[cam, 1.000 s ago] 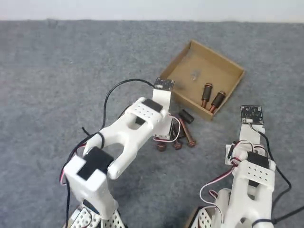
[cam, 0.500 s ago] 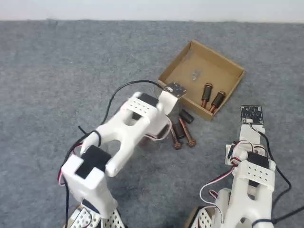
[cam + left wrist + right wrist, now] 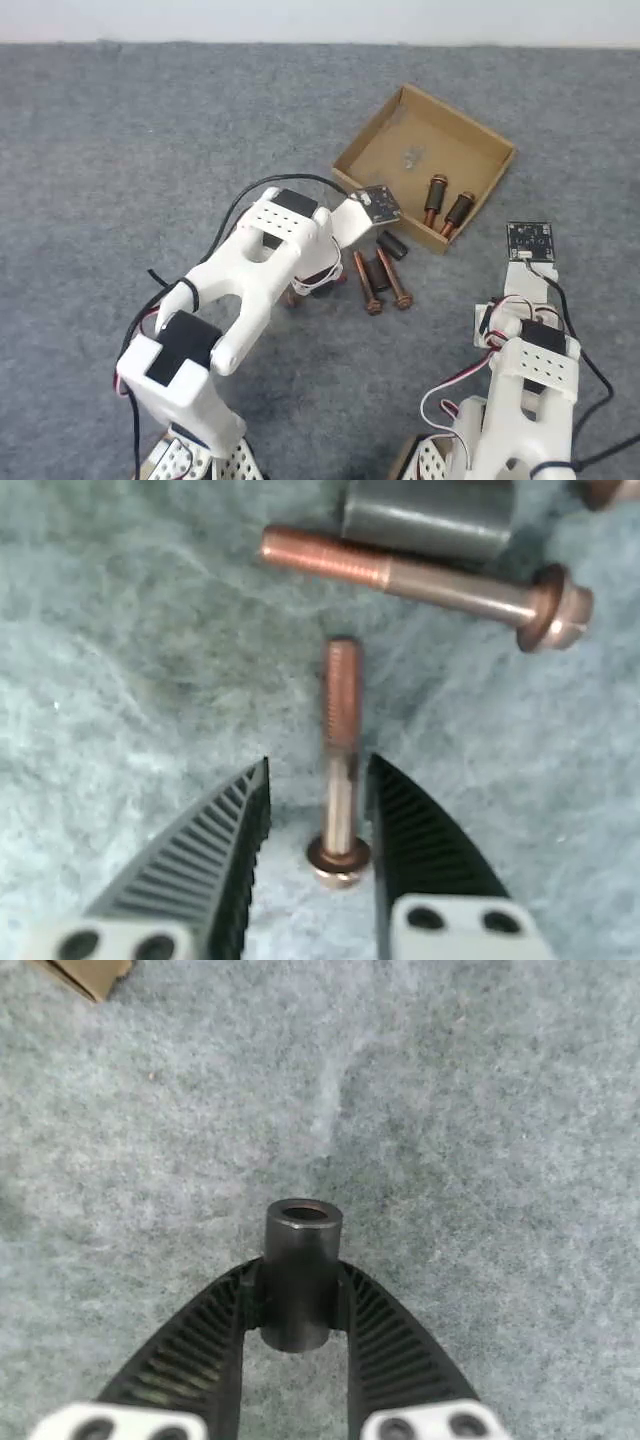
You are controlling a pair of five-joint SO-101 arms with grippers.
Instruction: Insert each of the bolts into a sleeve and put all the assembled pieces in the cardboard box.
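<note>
In the left wrist view my left gripper (image 3: 318, 765) stands open, with a copper bolt (image 3: 341, 750) lying on the carpet between its fingers, head toward the wrist. One finger sits close against the bolt. Beyond it lie a second bolt (image 3: 430, 578) and a dark sleeve (image 3: 428, 515). My right gripper (image 3: 300, 1280) is shut on a dark sleeve (image 3: 302, 1260), held upright over bare carpet with its bore facing up. In the high view two bolts (image 3: 365, 282) (image 3: 396, 282) and two sleeves (image 3: 392, 245) (image 3: 375, 272) lie by the cardboard box (image 3: 372, 140).
Two assembled pieces (image 3: 436, 198) (image 3: 458, 211) lie in the box near its front wall. The left arm (image 3: 270, 260) spans the middle of the grey carpet. The right arm (image 3: 530, 360) stands at the lower right, apart from the box.
The left arm has swung leftward and its wrist has turned. One of the three bolts has left the row and now lies between its fingers. The right arm has not moved.
</note>
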